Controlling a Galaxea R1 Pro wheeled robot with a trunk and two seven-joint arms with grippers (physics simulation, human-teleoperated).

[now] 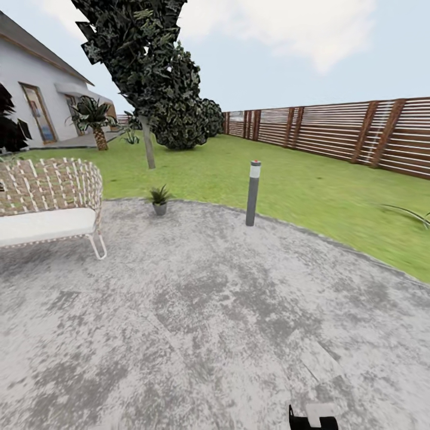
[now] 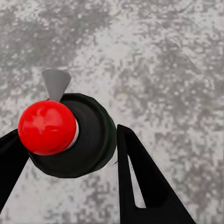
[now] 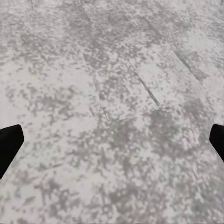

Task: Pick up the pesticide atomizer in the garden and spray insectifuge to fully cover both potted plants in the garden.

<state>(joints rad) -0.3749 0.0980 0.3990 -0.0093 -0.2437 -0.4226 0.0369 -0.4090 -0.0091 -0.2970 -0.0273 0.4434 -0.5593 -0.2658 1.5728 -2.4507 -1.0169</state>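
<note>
In the left wrist view my left gripper (image 2: 67,136) is shut on the pesticide atomizer (image 2: 91,140), a dark round body with a red knob (image 2: 46,127) and a grey nozzle (image 2: 56,83), held over the paving. The right gripper (image 3: 114,136) is open, its black fingertips (image 3: 9,142) far apart above bare paving. One potted plant (image 1: 159,200), a small green rosette in a grey pot, stands at the far edge of the garden's patio (image 1: 197,310), several metres ahead and a little left. A black and white robot part (image 1: 313,417) shows at the bottom edge of the head view.
A woven chair (image 1: 51,200) with a white cushion stands at the left. A grey bollard lamp (image 1: 253,194) rises at the patio rim right of the pot. Lawn (image 1: 310,191), a slat fence (image 1: 358,134), a dark tree (image 1: 155,77), a palm (image 1: 92,119) and a house (image 1: 36,95) lie beyond.
</note>
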